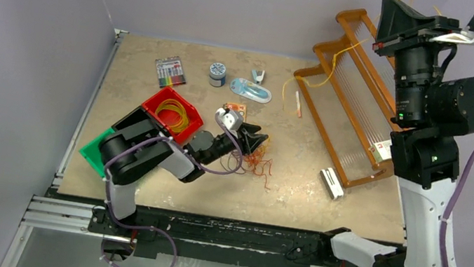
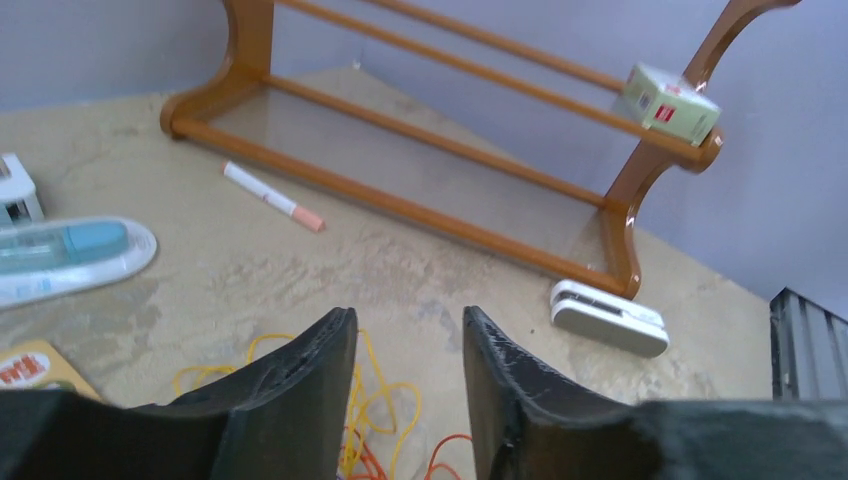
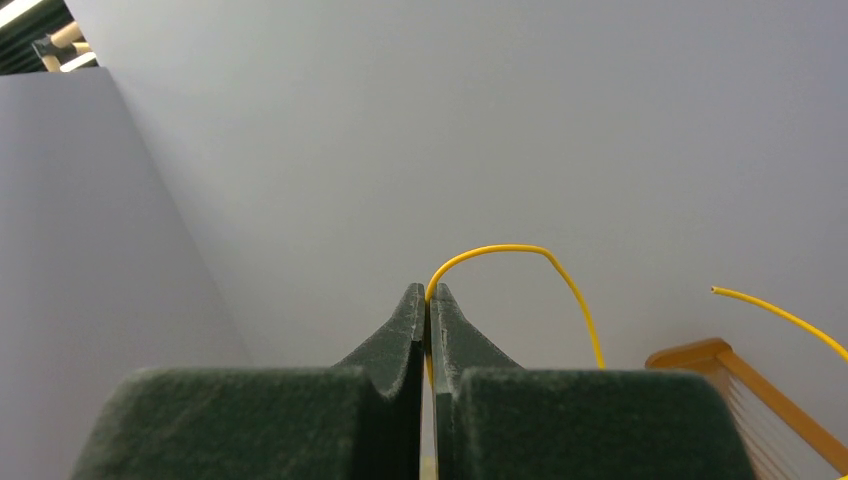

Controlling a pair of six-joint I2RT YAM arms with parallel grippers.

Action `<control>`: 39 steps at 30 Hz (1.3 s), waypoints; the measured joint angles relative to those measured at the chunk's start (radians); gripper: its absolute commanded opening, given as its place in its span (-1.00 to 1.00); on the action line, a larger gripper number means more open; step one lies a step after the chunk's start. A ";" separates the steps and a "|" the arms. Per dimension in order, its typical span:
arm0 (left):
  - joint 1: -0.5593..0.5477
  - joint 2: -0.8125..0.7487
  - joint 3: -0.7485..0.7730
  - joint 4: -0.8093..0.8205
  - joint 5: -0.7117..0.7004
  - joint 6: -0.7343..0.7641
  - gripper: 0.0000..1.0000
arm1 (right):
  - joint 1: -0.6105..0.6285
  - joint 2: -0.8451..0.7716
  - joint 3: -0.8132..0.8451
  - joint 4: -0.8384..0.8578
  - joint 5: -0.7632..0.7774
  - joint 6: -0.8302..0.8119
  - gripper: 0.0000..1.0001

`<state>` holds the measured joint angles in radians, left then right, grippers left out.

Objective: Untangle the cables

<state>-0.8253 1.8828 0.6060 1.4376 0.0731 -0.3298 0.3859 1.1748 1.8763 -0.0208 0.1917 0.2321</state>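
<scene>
A tangle of orange, yellow and dark cables [image 1: 257,160] lies on the table in the middle. My left gripper [image 1: 252,139] hovers low over it, open and empty. In the left wrist view, yellow and orange loops [image 2: 385,400] lie between and under the open fingers [image 2: 320,365]. My right gripper [image 1: 393,19] is raised high at the back right, shut on a single yellow cable [image 1: 336,60] that hangs down across the wooden rack to the table. In the right wrist view the yellow cable [image 3: 500,249] arcs out from the closed fingertips [image 3: 428,297]. A red bin [image 1: 163,98] holds a bundle of yellow cables [image 1: 174,114].
A wooden rack [image 1: 359,102] stands at the back right, with a small box [image 2: 670,100] on it. A green bin [image 1: 95,149] sits near the red one, with a black bin between them. A marker pack [image 1: 170,71], a tin [image 1: 217,73], a blister pack [image 1: 251,91], a pen [image 2: 272,196] and a white clip [image 1: 331,183] lie around.
</scene>
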 measured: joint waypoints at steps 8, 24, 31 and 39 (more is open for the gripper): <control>0.000 -0.209 -0.035 -0.130 0.007 0.026 0.04 | 0.000 -0.013 -0.101 0.006 0.001 0.010 -1.00; 0.000 -0.528 -0.083 -0.378 -0.003 0.151 0.07 | 0.000 -0.058 -0.256 0.029 -0.049 0.052 -1.00; 0.000 -0.535 0.005 -0.409 0.051 0.202 0.07 | 0.000 -0.060 -0.307 0.063 -0.177 0.089 -1.00; 0.000 -0.525 0.015 -0.407 0.040 0.290 0.08 | 0.000 -0.051 -0.396 0.147 -0.291 0.105 -1.00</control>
<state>-0.8253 1.3582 0.6209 1.0306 0.1127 -0.0395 0.3859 1.1233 1.4803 0.1265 -0.0994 0.3367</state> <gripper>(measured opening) 0.536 0.008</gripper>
